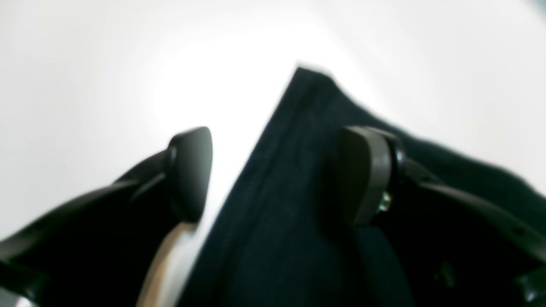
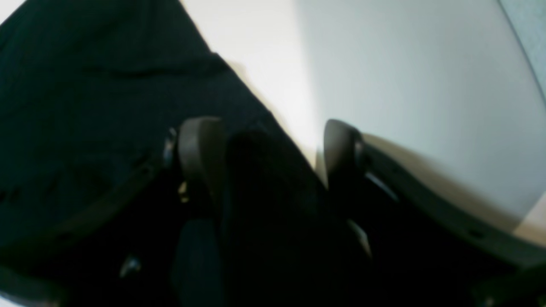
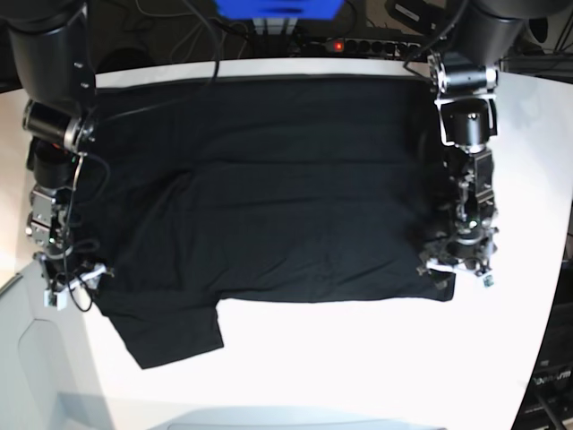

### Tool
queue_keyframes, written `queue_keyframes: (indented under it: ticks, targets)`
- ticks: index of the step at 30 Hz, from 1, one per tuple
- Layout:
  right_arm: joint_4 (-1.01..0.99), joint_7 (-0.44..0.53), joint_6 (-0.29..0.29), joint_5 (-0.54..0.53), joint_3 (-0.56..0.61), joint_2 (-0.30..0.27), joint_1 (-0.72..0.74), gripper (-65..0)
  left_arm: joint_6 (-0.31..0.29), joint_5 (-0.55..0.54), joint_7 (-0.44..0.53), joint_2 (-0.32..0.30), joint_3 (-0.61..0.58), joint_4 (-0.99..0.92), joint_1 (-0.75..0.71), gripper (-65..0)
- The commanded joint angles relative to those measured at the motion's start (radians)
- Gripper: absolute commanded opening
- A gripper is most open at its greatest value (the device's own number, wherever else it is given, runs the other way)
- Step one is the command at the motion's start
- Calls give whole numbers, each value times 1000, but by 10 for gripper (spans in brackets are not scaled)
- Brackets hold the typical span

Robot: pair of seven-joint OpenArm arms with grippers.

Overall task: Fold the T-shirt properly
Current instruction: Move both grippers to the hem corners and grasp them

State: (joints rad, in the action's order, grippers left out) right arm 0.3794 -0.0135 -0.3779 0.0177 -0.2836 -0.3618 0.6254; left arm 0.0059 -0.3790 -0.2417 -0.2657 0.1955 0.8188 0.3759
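The black T-shirt (image 3: 269,197) lies spread flat on the white table (image 3: 358,358), plain side up, with a sleeve (image 3: 175,336) at the near left. No print or tag shows. My left gripper (image 3: 458,267) is at the shirt's near right corner. In the left wrist view it (image 1: 277,175) is open, with the cloth's edge (image 1: 273,213) between the fingers. My right gripper (image 3: 70,282) is at the shirt's left edge. In the right wrist view it (image 2: 268,153) is open, with a fold of black cloth (image 2: 264,192) between the fingers.
A power strip with a red light (image 3: 358,43) and cables lie behind the table's far edge, beside a blue object (image 3: 277,7). The table's right edge (image 3: 560,269) is close to my left arm. Bare white table runs along the near side.
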Motion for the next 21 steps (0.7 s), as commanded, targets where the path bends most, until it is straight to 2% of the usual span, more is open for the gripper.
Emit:
queue_keyframes:
  ticks: [1,7,15,18,21]
  targets:
    - [13,25,3,-17,-1,-7,21,-277,-1,-1,41,-14,-12,-19,44,-213]
    - [14,25,3,-17,-1,-6,-16,-277,-1,68,155,-5,-78,-235,142,-213]
    - [14,22,3,-17,-1,-6,-26,-281,-8,81,157,21,-78,-266,145,-232]
    - [13,17,1,-17,-1,-4,-26,-316,-8,82,155,21,-100,-269,145,-379]
    - [13,17,1,-17,-1,-4,-28,-429,-2,81,160,21,-129,-295,143,-585]
